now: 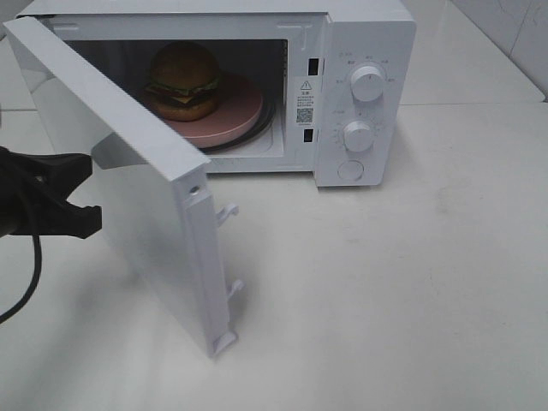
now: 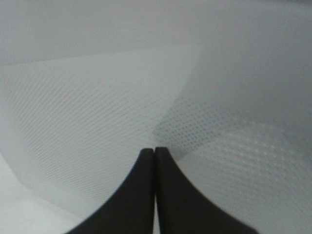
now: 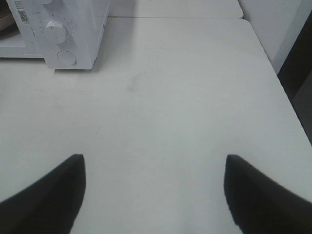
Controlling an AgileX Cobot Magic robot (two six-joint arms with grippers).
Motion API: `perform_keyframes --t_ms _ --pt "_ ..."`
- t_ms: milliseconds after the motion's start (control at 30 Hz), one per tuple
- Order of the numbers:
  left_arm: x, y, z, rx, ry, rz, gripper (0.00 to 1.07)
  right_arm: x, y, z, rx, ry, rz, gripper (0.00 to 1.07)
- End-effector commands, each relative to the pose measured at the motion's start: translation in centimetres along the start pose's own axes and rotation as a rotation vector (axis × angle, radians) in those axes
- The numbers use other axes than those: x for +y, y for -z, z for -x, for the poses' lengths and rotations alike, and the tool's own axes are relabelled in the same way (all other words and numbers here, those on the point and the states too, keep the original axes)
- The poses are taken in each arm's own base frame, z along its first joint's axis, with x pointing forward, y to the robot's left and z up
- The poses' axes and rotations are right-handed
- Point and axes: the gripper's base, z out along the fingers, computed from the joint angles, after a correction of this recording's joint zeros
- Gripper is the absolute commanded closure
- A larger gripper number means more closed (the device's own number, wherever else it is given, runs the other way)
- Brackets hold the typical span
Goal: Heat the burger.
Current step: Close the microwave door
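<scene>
Left wrist: left tool pressed together, facing the door (right tool spread, empty).

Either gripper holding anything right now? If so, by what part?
Nothing held: left gripper is shut empty, facing the microwave door; right gripper is open over the table.

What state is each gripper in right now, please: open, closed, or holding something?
Left gripper: closed, holding nothing, facing the microwave door.
Right gripper: open, holding nothing, over the table.
</scene>
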Motion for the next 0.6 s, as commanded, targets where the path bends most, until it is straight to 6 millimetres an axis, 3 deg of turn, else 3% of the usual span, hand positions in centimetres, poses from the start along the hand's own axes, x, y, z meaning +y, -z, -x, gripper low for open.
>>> perform_keyframes --t_ms 33,533,600 --pt "-1.1 -1.2 0.9 -0.045 -0.001 -0.037 1.07 0.0 0.4 -0.3 -0.028 -0.017 -0.005 0.31" --pt "-3.1 -5.9 2.8 -0.079 0.030 -0.063 1.07 0.0 0.4 -0.3 -0.028 -0.017 -0.005 0.31" --pt "-3.4 -7.4 3.0 -0.080 0.050 -0.055 1.07 0.0 0.4 -0.3 -0.028 -0.017 -0.005 0.31"
